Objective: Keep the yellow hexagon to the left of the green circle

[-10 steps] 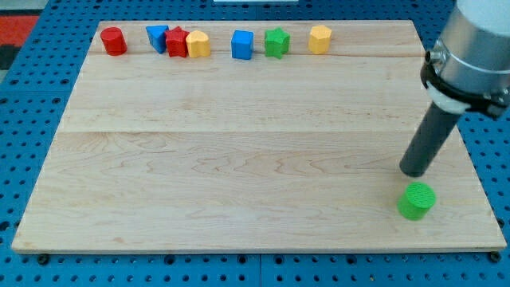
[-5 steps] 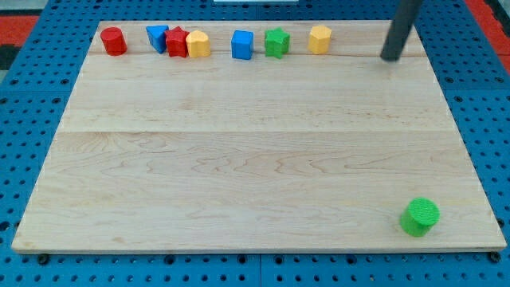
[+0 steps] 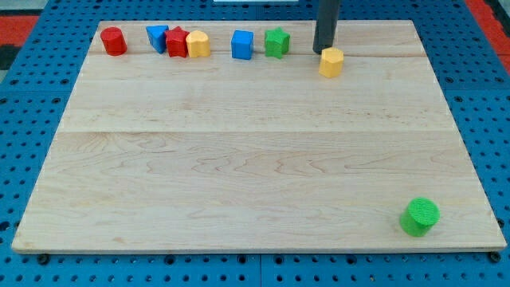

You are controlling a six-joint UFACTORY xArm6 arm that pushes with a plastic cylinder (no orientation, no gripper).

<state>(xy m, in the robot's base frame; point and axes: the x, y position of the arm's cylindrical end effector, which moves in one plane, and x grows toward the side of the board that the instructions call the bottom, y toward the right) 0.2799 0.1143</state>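
The yellow hexagon (image 3: 331, 61) lies near the view's top, right of the middle of the wooden board (image 3: 239, 143). My tip (image 3: 322, 52) stands right at its upper left edge, touching or nearly touching it. The green circle (image 3: 419, 216) sits at the board's bottom right corner, far below and to the right of the hexagon and the tip.
A row of blocks lines the board's top edge: a red cylinder (image 3: 113, 40), a blue block (image 3: 156, 37), a red block (image 3: 176, 41), a second yellow block (image 3: 198, 44), a blue cube (image 3: 242, 45) and a green block (image 3: 276, 41).
My tip went from beside the green circle up to the top right, then left to the yellow hexagon. The hexagon has slid down and slightly right out of the row.
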